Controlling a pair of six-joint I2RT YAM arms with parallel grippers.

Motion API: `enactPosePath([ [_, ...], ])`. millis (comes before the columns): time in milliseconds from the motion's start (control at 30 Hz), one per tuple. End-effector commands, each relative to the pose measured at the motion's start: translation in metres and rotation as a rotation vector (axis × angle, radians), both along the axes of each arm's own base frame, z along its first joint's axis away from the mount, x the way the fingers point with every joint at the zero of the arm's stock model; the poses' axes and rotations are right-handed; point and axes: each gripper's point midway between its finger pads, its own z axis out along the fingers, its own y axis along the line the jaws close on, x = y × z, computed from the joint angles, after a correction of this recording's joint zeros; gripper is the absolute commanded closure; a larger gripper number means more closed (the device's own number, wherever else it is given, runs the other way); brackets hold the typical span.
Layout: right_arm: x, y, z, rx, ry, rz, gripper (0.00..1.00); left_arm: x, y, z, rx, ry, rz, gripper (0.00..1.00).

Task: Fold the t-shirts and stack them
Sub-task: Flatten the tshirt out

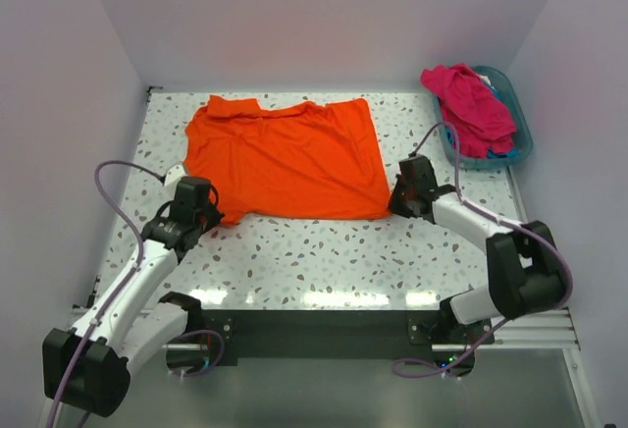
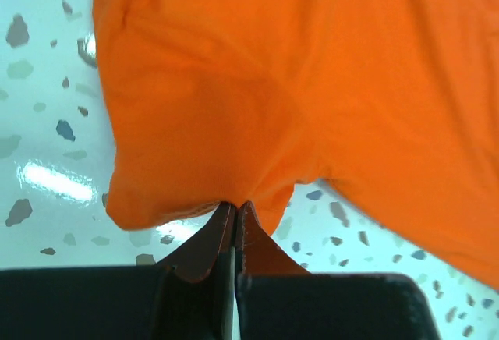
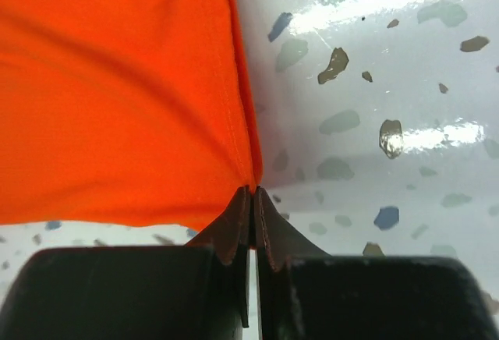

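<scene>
- Orange shirt [image 1: 285,158] spread flat mid-desk [image 1: 324,251], collar at far left, near edge running left–right.
- Left claw [image 2: 235,214] pressed together on the near-left corner; cloth bunched at the tips.
- Right claw [image 3: 253,193] pinching the near-right corner, right at the hem seam.
- Key relation: whole shirt lying away from both claws, toward the far edge. Near edge strung between them, one corner per arm, neither nearer.
- Judged next: lift both corners together, carry over the body toward the far edge for a first fold. Uneven lift likely to skew the crease.
- Pink shirt [image 1: 471,104] heaped in basket [image 1: 525,138], far right, well apart, not yet folded.
</scene>
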Motion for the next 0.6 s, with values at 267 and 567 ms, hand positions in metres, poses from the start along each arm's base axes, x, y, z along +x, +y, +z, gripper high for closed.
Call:
enactPosePath([
  [267,-0.009,-0.009,0.264,0.098,-0.502,0.026,1.00,-0.001,0.011,0.277,0.001,-0.617,-0.060,1.00],
  [567,0.012,-0.013,0.355,0.064,-0.662,0.040,1.00,0.013,0.005,0.411,-0.024,-0.924,-0.077,1.00],
])
